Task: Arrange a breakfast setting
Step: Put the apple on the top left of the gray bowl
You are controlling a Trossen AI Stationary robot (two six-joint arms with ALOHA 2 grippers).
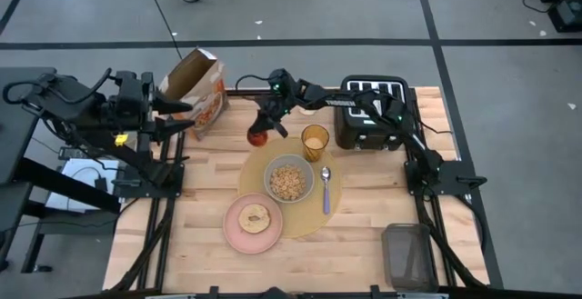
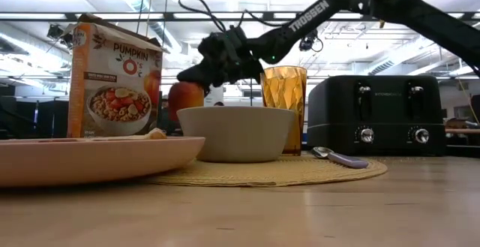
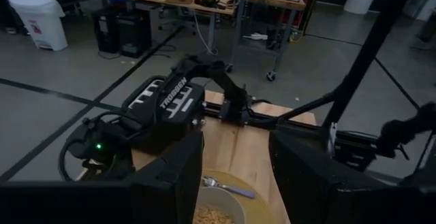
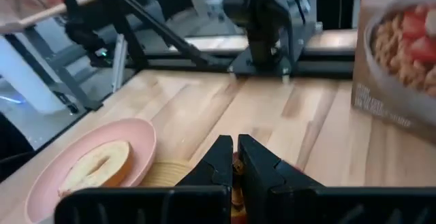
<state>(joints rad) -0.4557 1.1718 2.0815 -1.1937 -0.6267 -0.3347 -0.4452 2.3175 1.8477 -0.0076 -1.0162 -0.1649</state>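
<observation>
From my remote seat: right arm is stretched across the back of the counter [image 1: 382,244], and its right gripper [image 1: 262,128] sits right over the red apple [image 1: 258,137], which is just off the back-left edge of the round tan placemat [image 1: 300,222]. In the low view the apple [image 2: 184,97] is tucked under the gripper, behind the grey bowl [image 2: 239,133]. Can't tell if it's resting on the wood or lifted a bit. Right wrist cam shows the fingers [image 4: 219,157] nearly together w/ only a thin slit between them and a bit of orange-red showing in that slit, so looks like they're pinched on the apple.

Rest of the setting: bowl w/ cereal is on the mat, blue-handled spoon [image 1: 326,190] lies on the mat just beside the bowl on the toaster side, amber tumbler [image 1: 315,141] stands at the mat's back edge near the apple. Pink plate [image 1: 252,223] overlaps the mat's front-left edge, bagel half [image 1: 254,217] on it.

Black toaster [image 1: 371,117] is at the back right, orange cereal box [image 1: 195,90] at the back left.

Left gripper [image 1: 186,117] hangs parked at the back-left corner next to the box, fingers [image 3: 170,180] partly open, holding nothing.
</observation>
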